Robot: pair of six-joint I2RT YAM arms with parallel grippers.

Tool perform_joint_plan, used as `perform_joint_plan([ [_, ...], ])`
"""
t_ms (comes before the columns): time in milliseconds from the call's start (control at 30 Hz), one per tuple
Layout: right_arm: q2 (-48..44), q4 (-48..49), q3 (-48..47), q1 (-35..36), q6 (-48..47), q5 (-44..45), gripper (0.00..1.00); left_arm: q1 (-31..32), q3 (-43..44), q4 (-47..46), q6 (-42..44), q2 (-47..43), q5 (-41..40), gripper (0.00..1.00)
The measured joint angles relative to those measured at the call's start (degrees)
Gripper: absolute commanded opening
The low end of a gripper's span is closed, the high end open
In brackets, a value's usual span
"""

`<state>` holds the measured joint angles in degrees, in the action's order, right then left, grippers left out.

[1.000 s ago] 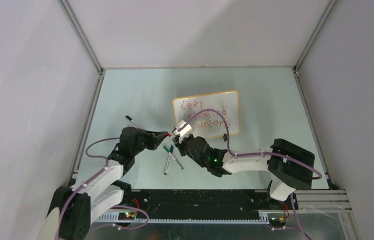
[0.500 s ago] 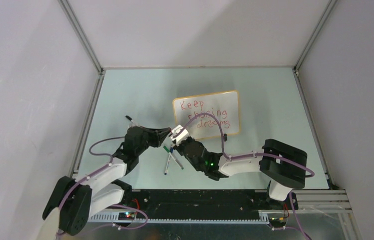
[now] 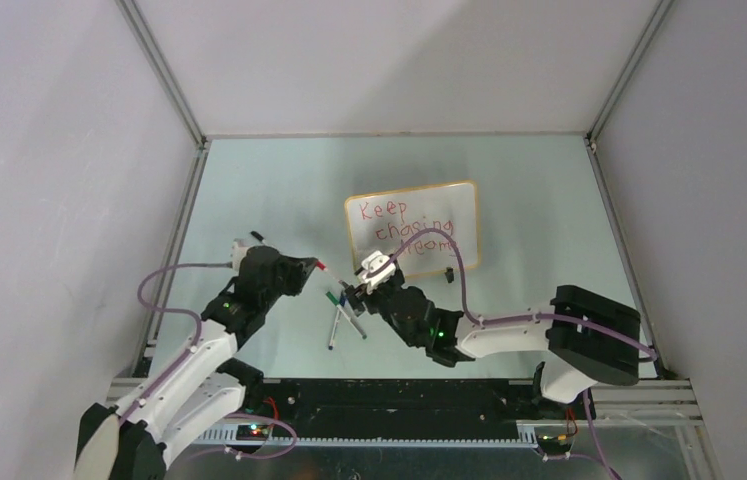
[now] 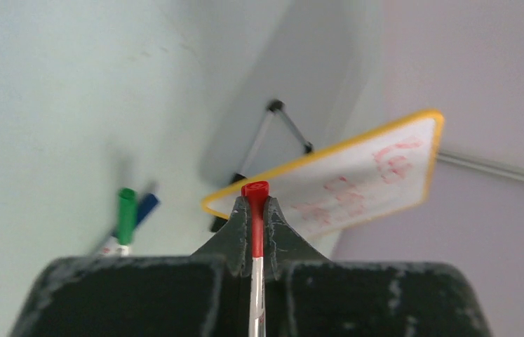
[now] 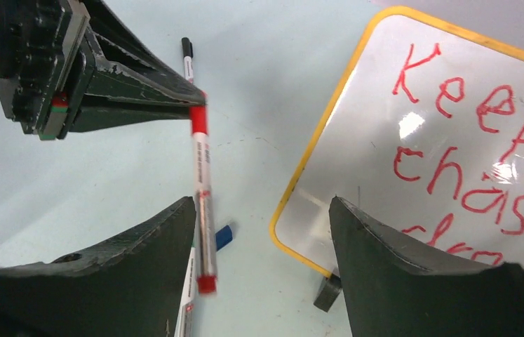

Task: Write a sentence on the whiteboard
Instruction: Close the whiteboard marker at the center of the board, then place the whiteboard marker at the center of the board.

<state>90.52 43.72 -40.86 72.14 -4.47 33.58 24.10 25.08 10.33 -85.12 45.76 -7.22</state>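
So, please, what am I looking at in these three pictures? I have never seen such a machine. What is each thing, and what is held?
These are two robot arms bolted at the near edge of a table. One picture looks down from above. The other two come from a small camera on each wrist. The left end effector is shut on a red marker. The right end effector is open, close beside that marker, not gripping it. On the table sits a small whiteboard with the sentence "Keep chasing dreams" in red. A green marker, a blue marker and a black marker lie loose.
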Motion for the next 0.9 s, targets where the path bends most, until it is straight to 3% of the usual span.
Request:
perform_joint_plan([
  [133,-3.4,0.6,2.6,0.0,0.0,0.0,0.75,-0.3,3.4,8.1,4.5,2.4,-7.2,0.0],
  [400,-8.8,-0.9,4.4,0.0,0.0,0.0,0.75,-0.3,13.2,20.3,11.2,17.5,-17.6,0.03],
  [500,-10.8,-1.9,5.7,0.0,0.4,0.0,0.76,-0.3,15.0,20.9,13.6,21.9,-18.4,0.17],
  [533,-11.4,-2.3,6.2,0.0,0.6,-0.1,0.85,-0.3,15.0,20.8,14.5,22.8,-18.4,0.21],
  [667,-15.1,-5.1,8.2,-0.8,2.5,-1.4,0.91,-0.3,15.0,20.5,17.2,24.3,-18.8,0.43],
  [733,-17.6,-6.8,9.2,-1.8,3.8,-2.0,0.92,-0.3,15.0,20.0,19.0,24.2,-19.2,0.65],
  [800,-20.8,-8.3,10.5,-3.4,5.4,-2.3,0.93,-0.3,15.0,19.1,21.2,23.6,-19.3,0.81],
  [900,-26.3,-11.0,12.6,-6.5,7.9,-2.5,0.94,-0.3,14.3,16.6,24.0,20.7,-19.6,0.89],
])
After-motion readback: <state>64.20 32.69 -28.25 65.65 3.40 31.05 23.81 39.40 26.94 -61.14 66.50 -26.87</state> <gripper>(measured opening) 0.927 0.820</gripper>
